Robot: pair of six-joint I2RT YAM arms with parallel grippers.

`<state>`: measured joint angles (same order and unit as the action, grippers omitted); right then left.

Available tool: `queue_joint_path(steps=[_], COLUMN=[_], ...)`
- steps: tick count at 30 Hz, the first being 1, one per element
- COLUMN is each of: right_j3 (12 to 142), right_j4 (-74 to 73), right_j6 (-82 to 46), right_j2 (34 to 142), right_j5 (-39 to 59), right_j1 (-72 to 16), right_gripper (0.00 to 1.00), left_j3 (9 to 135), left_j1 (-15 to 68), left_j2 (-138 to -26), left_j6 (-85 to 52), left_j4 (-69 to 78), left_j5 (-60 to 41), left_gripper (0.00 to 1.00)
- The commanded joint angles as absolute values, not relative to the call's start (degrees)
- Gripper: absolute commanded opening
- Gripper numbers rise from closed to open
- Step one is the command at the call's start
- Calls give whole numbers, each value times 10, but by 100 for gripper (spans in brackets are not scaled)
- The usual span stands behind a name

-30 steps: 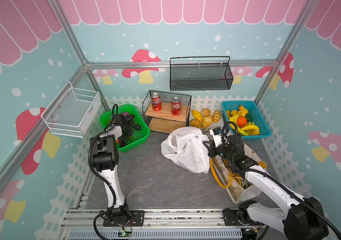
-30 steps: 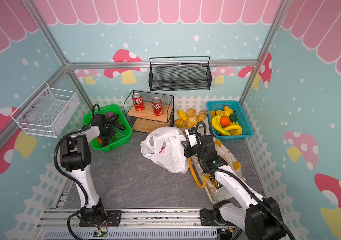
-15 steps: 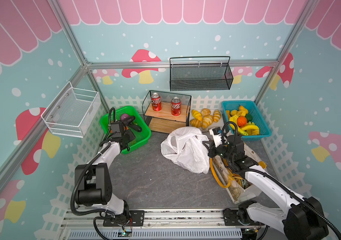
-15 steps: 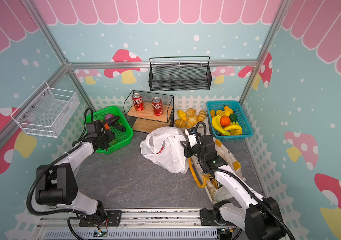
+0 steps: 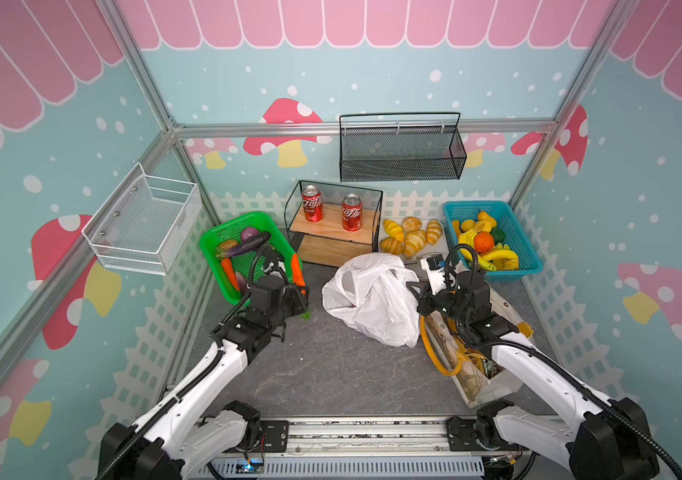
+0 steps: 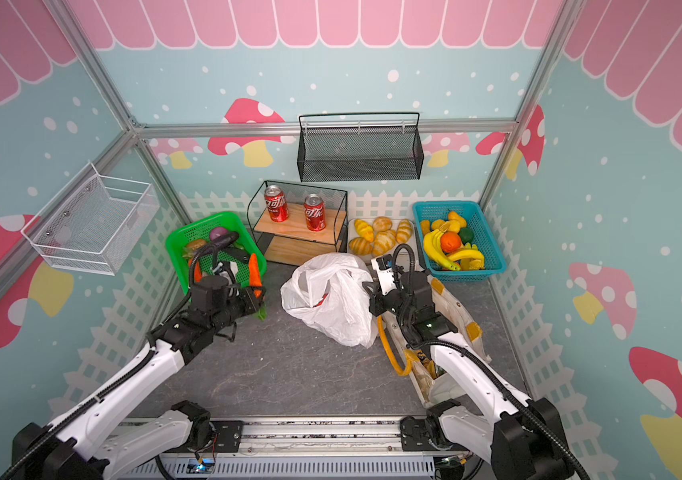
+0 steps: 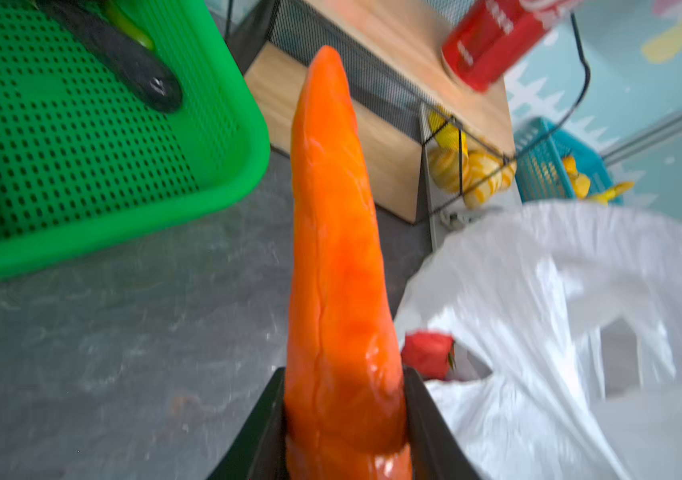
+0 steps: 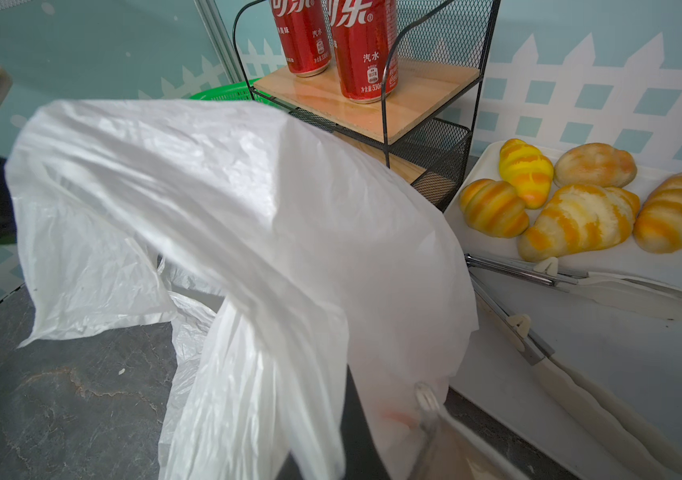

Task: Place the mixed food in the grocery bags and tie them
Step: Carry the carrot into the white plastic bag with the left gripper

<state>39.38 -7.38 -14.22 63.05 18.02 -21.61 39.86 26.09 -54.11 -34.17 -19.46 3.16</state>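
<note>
Carrot (image 7: 335,228) in left tool (image 7: 345,374), near bag (image 7: 538,291)

- Teal walls (image 5: 372,83) carry white dots, red mushrooms, pink scallops along the top and a white picket-fence print at the base.
- Aluminium frame bars (image 5: 364,126) run along the corners.
- The floor (image 5: 331,374) is grey and stone-patterned.
- A white wire basket (image 5: 144,226) hangs on the left wall, a black mesh basket (image 5: 401,151) on the back wall.
- A black wire shelf (image 5: 324,252) with wooden boards stands below it.

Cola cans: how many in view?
2. Both stand upright on the wooden shelf: one can at its left, the other can beside it. The white bag may hide more.
</note>
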Motion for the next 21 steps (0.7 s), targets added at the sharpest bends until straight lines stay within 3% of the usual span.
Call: queue_joint_path(steps=[1,5,9,16,21], right_j3=[388,390,392,386,382], right_j4=[-76,-77,-77,-67,-65], right_j6=[-143,-144,-149,-149,-149], right_j2=[624,626,622,600,589], right_j5=[172,175,188,193,190], right_j1=[-210,-210,-210,-210,-210], right_gripper=[0,0,0,0,0], left_j3=[355,315,334,418,510], left_j1=[330,410,451,448,403], left_j2=[-468,-423,-456,-604,-729], left_j6=[-392,-418,-363,-282,-275], left_j4=[-304,-309,-258,-171,-146], left_j5=[103,73,22,-44,-64], left_gripper=[21,20,18,19,20])
